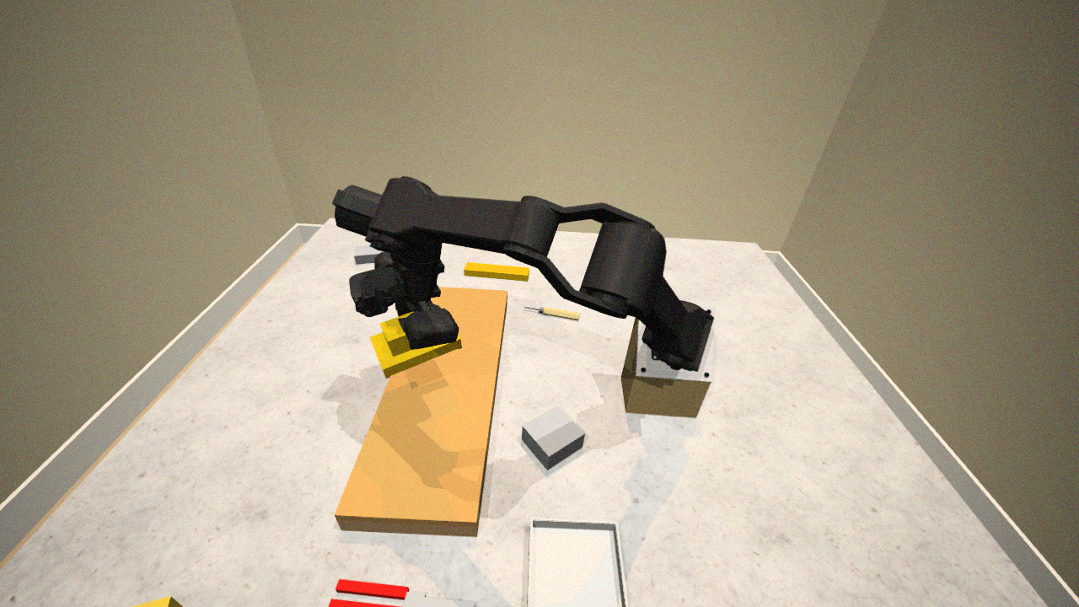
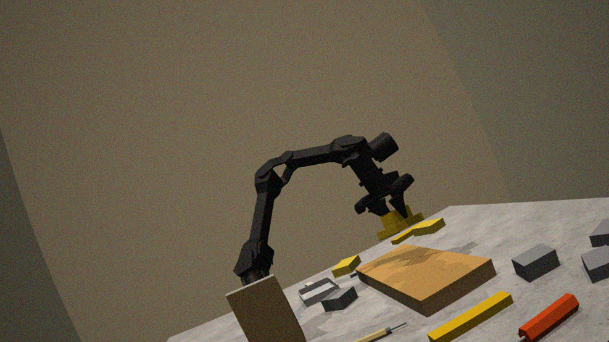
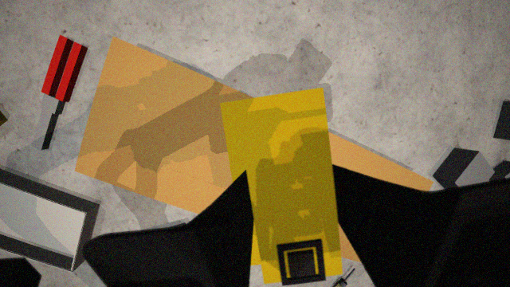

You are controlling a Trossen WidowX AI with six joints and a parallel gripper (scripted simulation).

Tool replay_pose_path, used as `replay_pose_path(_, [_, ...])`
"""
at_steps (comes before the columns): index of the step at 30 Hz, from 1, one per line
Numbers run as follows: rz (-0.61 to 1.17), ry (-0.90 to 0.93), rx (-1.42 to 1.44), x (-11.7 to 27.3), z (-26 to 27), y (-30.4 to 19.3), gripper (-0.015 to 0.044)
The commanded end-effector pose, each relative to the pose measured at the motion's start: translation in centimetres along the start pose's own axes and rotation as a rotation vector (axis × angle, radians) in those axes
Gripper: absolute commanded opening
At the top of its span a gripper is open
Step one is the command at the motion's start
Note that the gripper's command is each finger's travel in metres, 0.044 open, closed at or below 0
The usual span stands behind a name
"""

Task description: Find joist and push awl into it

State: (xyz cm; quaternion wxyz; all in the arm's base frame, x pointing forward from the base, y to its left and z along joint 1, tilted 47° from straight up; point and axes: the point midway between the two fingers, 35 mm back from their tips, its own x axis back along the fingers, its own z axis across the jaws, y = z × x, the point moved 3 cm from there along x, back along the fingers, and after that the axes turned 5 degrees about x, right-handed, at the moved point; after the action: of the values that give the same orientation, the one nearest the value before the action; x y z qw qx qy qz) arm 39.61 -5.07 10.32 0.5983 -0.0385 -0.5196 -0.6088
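My gripper (image 1: 409,330) (image 2: 394,214) (image 3: 282,171) is shut on the yellow stud finder (image 1: 392,359) (image 2: 385,234) (image 3: 279,139), a flat base with a narrower block on top. The stud finder is held above the far half of the orange floor panel (image 1: 422,483) (image 2: 444,280) (image 3: 179,187), overhanging its left long edge in the top view. A dark square with a yellow outline shows on it in the wrist view. The cream-handled awl (image 1: 560,313) (image 2: 370,338) lies between panel and arm base. The white tray (image 1: 620,562) (image 3: 92,223) stands at the near end. No joist shows.
A grey block (image 1: 553,433) (image 2: 339,298) lies between the panel and tray. A yellow bar (image 1: 496,271) (image 2: 470,318), an orange screwdriver (image 2: 549,318) and more grey blocks (image 2: 535,262) (image 2: 608,231) lie beyond the panel's far end. Red-handled pliers (image 1: 372,588) (image 3: 64,69) lie near its front end.
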Motion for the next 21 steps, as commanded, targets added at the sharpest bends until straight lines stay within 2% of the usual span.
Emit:
replay_pose_path(1, [-0.016,0.0,0.075,0.4,2.7,1.5,0.0])
replay_pose_path(21, [-0.044,0.074,0.394,-0.1,15.8,4.4,0.0])
